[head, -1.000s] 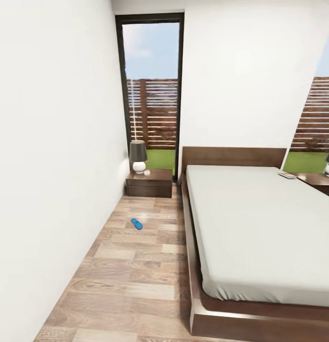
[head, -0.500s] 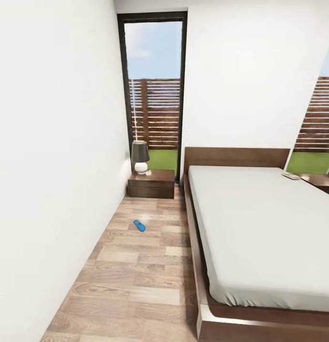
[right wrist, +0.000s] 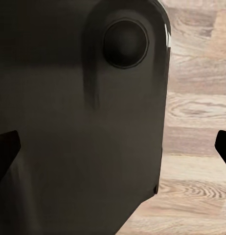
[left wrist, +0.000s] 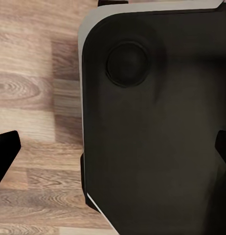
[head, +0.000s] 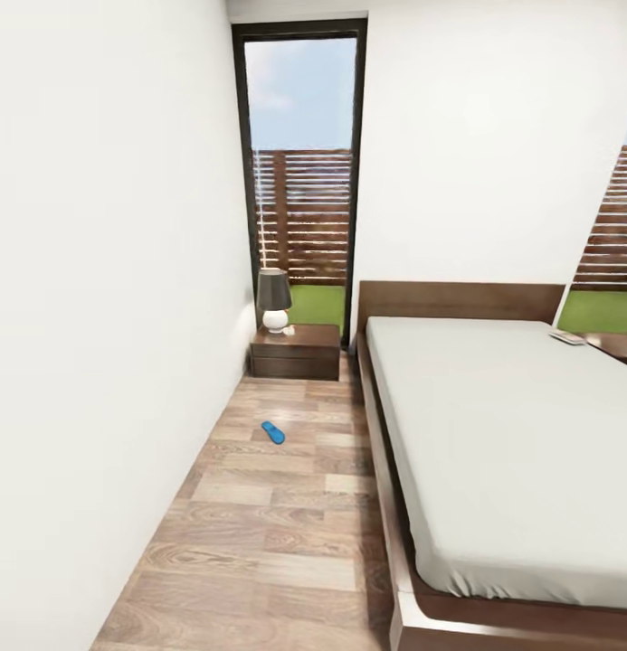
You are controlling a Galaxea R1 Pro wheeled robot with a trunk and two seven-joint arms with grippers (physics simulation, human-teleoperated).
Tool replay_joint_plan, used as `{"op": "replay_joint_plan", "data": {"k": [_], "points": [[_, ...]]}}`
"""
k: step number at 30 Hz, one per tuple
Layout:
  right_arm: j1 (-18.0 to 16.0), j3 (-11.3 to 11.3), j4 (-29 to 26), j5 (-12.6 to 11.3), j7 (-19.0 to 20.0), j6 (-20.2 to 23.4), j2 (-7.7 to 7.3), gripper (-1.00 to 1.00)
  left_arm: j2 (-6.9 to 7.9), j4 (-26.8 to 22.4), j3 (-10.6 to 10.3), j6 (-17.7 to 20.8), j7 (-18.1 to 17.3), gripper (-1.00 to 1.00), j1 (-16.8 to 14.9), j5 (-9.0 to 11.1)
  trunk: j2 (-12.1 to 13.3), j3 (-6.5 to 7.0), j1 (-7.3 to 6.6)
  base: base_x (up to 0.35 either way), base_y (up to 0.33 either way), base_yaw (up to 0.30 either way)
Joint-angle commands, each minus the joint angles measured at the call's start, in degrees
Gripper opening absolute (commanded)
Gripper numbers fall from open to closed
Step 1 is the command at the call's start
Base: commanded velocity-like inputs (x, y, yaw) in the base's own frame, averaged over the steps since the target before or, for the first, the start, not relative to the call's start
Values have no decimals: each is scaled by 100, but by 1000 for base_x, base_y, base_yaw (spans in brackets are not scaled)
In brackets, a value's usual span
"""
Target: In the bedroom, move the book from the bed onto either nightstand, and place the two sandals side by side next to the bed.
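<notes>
We are looking from the head camera down a narrow strip of wood-plank floor (head: 268,533) that runs between a plain white wall (head: 105,298) on the left and the bed (head: 503,443) on the right. The bed is showing one light-grey mattress on a dark wooden frame, with one wide dark headboard (head: 458,300) at its far end.

We are counting one blue sandal (head: 273,433) lying alone on the floor, well apart from the bed frame and short of the nightstand. One nightstand (head: 296,350) is standing in the far corner, just beside the head of the bed, and it is carrying one lamp (head: 274,298) with a dark shade and a white round base. Behind it, one tall dark-framed window (head: 302,181) is showing a slatted wooden fence, grass and sky.

At the far right edge of the mattress, one small flat pale thing, which may be the book (head: 567,338), is lying near the headboard; it is too small for us to read. Beyond it, the corner of a second dark table (head: 623,345) is peeking in.

In the left wrist view, the left gripper (left wrist: 115,156) is hanging over the robot's dark base (left wrist: 157,127) and the planks, its two black fingertips (left wrist: 5,149) standing wide apart, holding nothing. In the right wrist view, the right gripper (right wrist: 115,152) is likewise spread wide over the dark base, holding nothing.
</notes>
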Motion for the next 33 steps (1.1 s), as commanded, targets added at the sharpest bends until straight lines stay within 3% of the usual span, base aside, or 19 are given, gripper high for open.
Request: {"op": "replay_joint_plan", "data": {"k": [1, 13, 33], "points": [[-2, -1, 1, -5, -2, -8, 1, 100, 1, -11, 10, 30, -18, 100, 0, 5, -2, -5, 1, 91, 106, 102], [-2, -12, 1, -19, -4, -8, 1, 100, 0, -11, 10, 29, -18, 100, 0, 5, -2, -5, 1, 91, 91, 110], [-2, 11, 1, 2, 5, -8, 1, 100, 0, -11, 10, 21, -18, 100, 0, 5, -2, -5, 1, 83, 11, 12]]}}
